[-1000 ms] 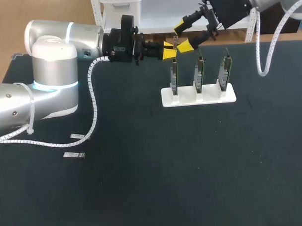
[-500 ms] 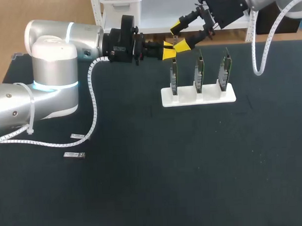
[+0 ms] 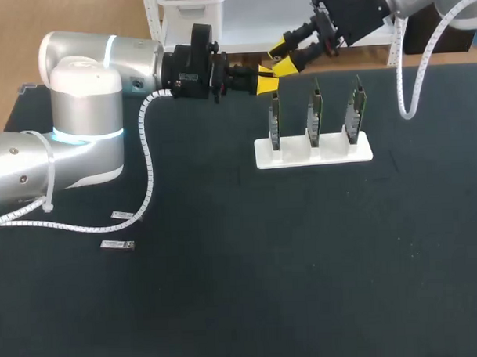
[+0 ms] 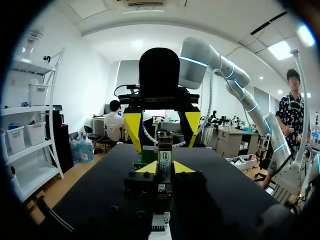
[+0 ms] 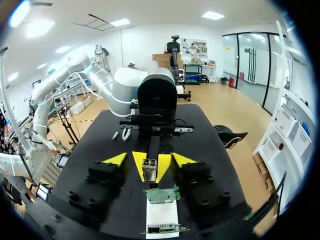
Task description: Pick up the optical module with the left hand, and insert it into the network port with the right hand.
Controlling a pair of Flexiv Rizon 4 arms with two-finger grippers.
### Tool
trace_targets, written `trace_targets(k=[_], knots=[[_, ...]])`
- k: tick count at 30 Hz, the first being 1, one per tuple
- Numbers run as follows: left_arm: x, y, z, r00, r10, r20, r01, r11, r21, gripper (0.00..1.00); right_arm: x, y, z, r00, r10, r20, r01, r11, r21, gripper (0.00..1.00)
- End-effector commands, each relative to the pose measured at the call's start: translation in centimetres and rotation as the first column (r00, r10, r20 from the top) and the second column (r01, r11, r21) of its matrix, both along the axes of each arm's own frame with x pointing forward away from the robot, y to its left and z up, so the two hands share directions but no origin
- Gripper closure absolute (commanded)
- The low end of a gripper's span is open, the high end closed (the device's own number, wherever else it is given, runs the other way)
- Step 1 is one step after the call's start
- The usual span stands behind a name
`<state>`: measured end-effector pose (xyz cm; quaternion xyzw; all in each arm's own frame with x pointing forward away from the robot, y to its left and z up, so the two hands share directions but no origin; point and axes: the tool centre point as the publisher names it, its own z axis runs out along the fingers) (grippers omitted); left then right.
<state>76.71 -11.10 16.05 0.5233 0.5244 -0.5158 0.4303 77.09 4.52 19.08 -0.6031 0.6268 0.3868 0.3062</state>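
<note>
Left arm is stretched out across the far side of the black table [image 3: 304, 262], and the left gripper [image 3: 268, 78] has its yellow tips pinched tight on the optical module [image 4: 164, 159], one tip on each side, with the module poking out ahead of them. It's held up in the air, off the table, just beyond the far left end of the white rack [image 3: 312, 152]. Coming in from the far right corner, the right gripper [image 3: 281, 55] meets it nose to nose. Its fingers are spread wide, and in its own wrist view they straddle both the left gripper's tips and the module without touching either, so it has hold of nothing. From the left wrist camera those two yellow fingers [image 4: 132, 131] stand well apart, one on each side of the module's front end. Below the pair, the rack sits on the table with three green boards [image 3: 314, 113] standing upright in it, side by side. Over on the near left, two small silver pieces [image 3: 117, 245] lie flat on the table, well apart from all of this
</note>
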Motion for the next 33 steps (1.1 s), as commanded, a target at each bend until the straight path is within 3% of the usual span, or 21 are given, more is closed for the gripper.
trace_targets(k=[1,10,11,12,13,25,26,31,32,33], knots=[[0.00,0.00,-0.05,1.000,0.001,0.001,-0.001,1.000,-0.001,1.00,0.01,-0.02,-0.05,1.000,-0.003,0.001,0.003,1.000,0.001,1.00],[0.00,0.00,-0.05,1.000,0.001,0.001,-0.001,1.000,-0.001,1.00,-0.01,-0.20,-0.14,1.000,-0.009,-0.003,0.009,1.000,0.000,1.00],[0.00,0.00,-0.05,1.000,0.001,0.001,-0.001,1.000,-0.001,0.95,0.00,-0.22,-0.15,1.000,-0.010,-0.003,0.010,1.000,0.001,1.00],[0.00,0.00,-0.05,1.000,0.001,0.001,-0.001,1.000,-0.001,0.60,0.01,-0.25,-0.14,1.000,-0.011,-0.003,0.011,1.000,0.002,1.00],[0.00,0.00,-0.05,1.000,0.001,0.001,-0.001,1.000,-0.001,0.00,0.01,-0.27,-0.14,1.000,-0.012,-0.004,0.012,1.000,0.002,1.00],[0.02,0.13,-0.02,1.000,0.005,0.002,-0.005,1.000,0.014,0.00,0.06,-0.57,-0.15,1.000,-0.020,-0.008,0.020,1.000,0.006,1.00],[0.03,0.34,0.13,1.000,0.001,0.024,-0.002,1.000,0.012,0.00,0.07,-0.61,-0.06,1.000,-0.020,-0.007,0.020,1.000,0.007,1.00],[0.03,0.62,0.56,0.997,-0.004,0.072,-0.003,0.995,0.100,0.00,0.07,-0.76,-0.07,1.000,-0.020,-0.006,0.020,1.000,0.010,1.00],[0.03,0.75,0.61,0.996,-0.011,0.084,-0.004,0.985,0.173,0.00,0.06,-0.80,-0.13,1.000,-0.020,-0.005,0.020,1.000,0.009,1.00],[-0.02,0.71,0.63,0.995,-0.016,0.097,-0.003,0.981,0.196,0.00,0.05,-0.82,-0.14,1.000,-0.021,-0.006,0.021,1.000,0.008,1.00]])
